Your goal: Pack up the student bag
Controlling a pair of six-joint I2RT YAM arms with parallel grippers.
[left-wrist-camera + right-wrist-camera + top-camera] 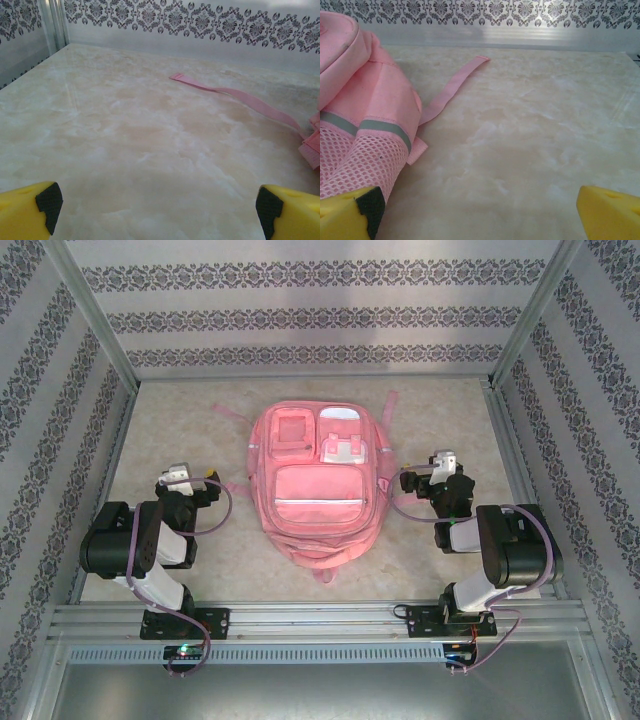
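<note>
The student bag (310, 480) is laid flat at the middle of the table (170, 425), pockets facing up, nearer the far edge than the near one. One strap (240, 97) is stretched towards the far left corner and another strap (452, 87) towards the far right. The left gripper (155, 205) is held left of the bag, fingers spread apart and nothing between them. The right gripper (475, 210) is likewise spread and unloaded, just beside the bag's mesh side pocket (362, 162).

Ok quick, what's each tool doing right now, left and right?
Left tool: open, holding nothing.
Right tool: open, holding nothing, beside the bag.
</note>
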